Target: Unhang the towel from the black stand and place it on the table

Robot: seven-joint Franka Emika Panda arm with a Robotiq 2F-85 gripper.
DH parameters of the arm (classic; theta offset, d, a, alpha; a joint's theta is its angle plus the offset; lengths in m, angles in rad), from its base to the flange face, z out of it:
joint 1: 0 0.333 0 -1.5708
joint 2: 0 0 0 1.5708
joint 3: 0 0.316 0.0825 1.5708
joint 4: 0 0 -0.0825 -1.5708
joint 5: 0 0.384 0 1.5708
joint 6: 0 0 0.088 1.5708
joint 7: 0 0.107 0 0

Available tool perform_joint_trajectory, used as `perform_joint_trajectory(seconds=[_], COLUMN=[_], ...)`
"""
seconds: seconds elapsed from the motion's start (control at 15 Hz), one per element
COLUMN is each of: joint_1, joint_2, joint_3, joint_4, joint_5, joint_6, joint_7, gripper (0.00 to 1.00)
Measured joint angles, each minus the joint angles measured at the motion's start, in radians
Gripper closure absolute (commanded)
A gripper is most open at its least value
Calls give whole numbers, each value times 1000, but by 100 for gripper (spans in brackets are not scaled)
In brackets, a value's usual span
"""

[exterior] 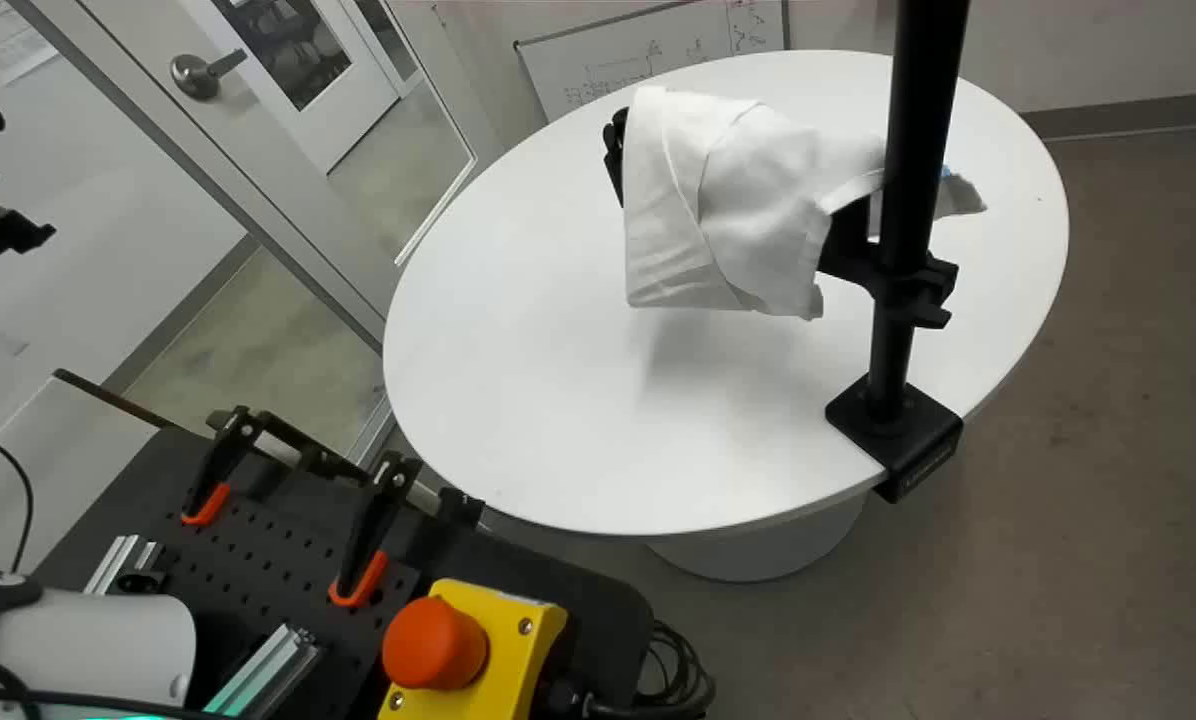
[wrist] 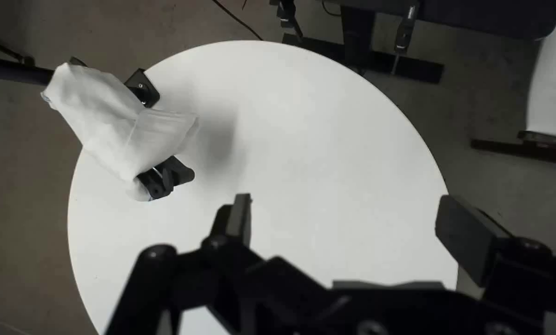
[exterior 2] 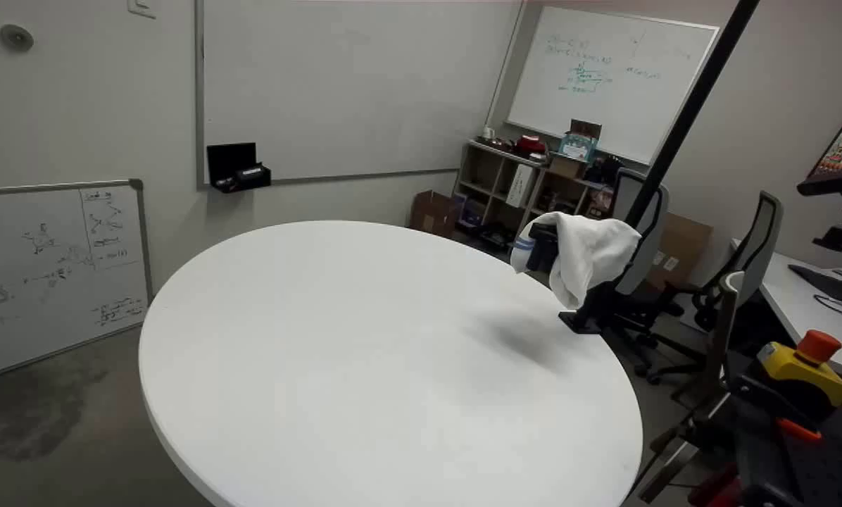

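A white towel hangs draped over the arm of the black stand, above the round white table. The towel also shows on the stand over the table, with blue stripes at one end. In the wrist view the towel lies over the stand's arm at upper left, and the stand's black end pokes out below it. My gripper is open with nothing between its fingers. It is above the table, apart from the towel. The gripper is out of view in both exterior views.
The stand's clamp base grips the table's edge, and its pole rises high. A black bench with clamps and a yellow box with a red button stands beside the table. Office chairs and a shelf stand beyond.
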Motion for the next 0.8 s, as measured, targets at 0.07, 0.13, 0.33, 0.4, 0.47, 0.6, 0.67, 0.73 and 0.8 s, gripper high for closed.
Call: perform_joint_trajectory(seconds=[0.07, 0.13, 0.33, 0.4, 0.47, 0.6, 0.67, 0.73, 0.8], joint_1=[0, 0, 0, 3, 7, 8, 7, 3, -5], joint_2=[0, 0, 0, 0, 0, 0, 1, 3, 6], joint_3=[0, 0, 0, -3, -8, -19, -29, -42, -57], joint_4=[1, 1, 1, 1, 1, 1, 2, 3, 4], joint_5=[0, 0, 0, 0, 0, 0, -1, -5, -11], joint_6=[0, 0, 0, 0, 1, 11, 22, 38, 60], joint_7=[0, 0, 0, 0, 0, 17, 35, 61, 89], gripper=[0, 0, 0, 0, 0, 0, 0, 0, 0])
